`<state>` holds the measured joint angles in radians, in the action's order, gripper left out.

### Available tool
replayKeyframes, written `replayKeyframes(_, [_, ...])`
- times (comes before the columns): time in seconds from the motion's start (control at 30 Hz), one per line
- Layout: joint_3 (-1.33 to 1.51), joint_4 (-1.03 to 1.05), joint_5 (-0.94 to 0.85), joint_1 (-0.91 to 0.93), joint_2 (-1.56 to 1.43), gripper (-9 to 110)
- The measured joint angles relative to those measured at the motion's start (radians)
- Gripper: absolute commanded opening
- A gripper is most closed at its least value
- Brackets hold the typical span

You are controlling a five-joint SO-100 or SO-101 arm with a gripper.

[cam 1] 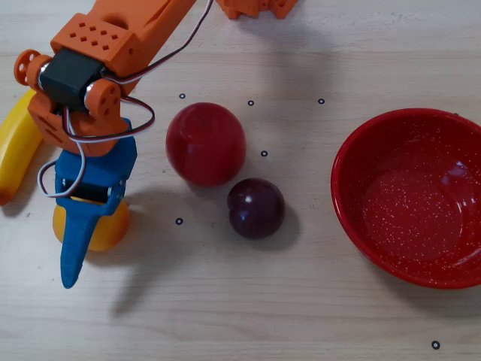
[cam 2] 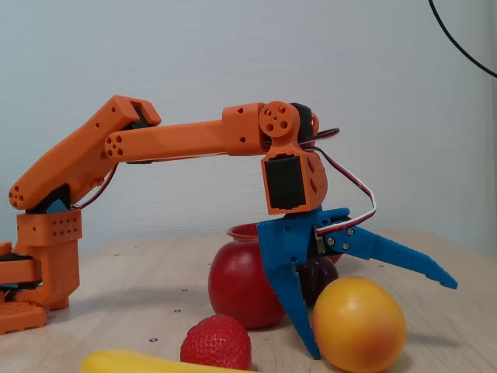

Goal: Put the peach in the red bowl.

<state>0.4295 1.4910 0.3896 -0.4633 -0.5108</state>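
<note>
The peach (cam 1: pixel 109 229) is a smooth yellow-orange fruit on the table at the left, partly hidden under my gripper; it shows fully in the fixed view (cam 2: pixel 359 325). My blue gripper (cam 1: pixel 75 244) is wide open over it (cam 2: pixel 384 320). One finger points down to the table just beside the peach, and the other is raised above it. The jaws do not close on anything. The red bowl (cam 1: pixel 353 162) with white speckles stands empty at the far right. In the fixed view only its rim (cam 2: pixel 242 231) shows, behind the apple.
A red apple (cam 1: pixel 205 143) and a dark plum (cam 1: pixel 256 207) lie between the peach and the bowl. A yellow banana (cam 1: pixel 19 147) lies at the left edge. A strawberry (cam 2: pixel 217 342) shows only in the fixed view, near the banana (cam 2: pixel 147 363).
</note>
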Motion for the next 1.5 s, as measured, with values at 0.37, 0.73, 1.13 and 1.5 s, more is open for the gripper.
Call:
replayKeyframes(0.37, [0.0,0.0,0.0,0.0,0.002,60])
replayKeyframes(0.73, [0.0,0.011,0.0,-0.003,0.002,60])
replayKeyframes(1.13, [0.023,0.006,0.003,-0.012,-0.003,60])
replayKeyframes(1.5, [0.04,-0.002,0.018,-0.021,-0.009,60])
